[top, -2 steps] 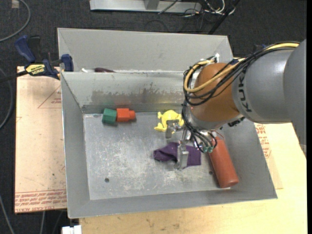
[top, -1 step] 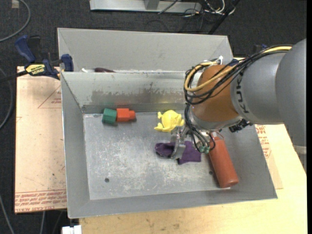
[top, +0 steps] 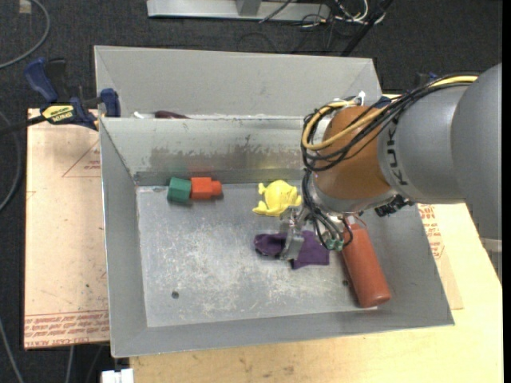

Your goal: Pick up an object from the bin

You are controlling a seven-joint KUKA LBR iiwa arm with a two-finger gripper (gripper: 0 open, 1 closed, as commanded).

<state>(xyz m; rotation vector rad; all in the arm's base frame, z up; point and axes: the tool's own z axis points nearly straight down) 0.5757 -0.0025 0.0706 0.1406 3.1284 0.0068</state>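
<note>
Sharing the bin: yellow toy, red cylinder, purple piece under jaws, gap unclear.

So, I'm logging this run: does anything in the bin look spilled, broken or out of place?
Nothing stands out. The green block and orange block touch at the back, the yellow toy figure sits beside the gripper, which is over the crumpled purple piece; the red-brown cylinder lies flat at the right.

Thick grey rounded arm link bearing dark lettering; glossy orange wrist cover adjoining; yellow and black cables looping around cover; small silver gripper showing underneath.
</note>
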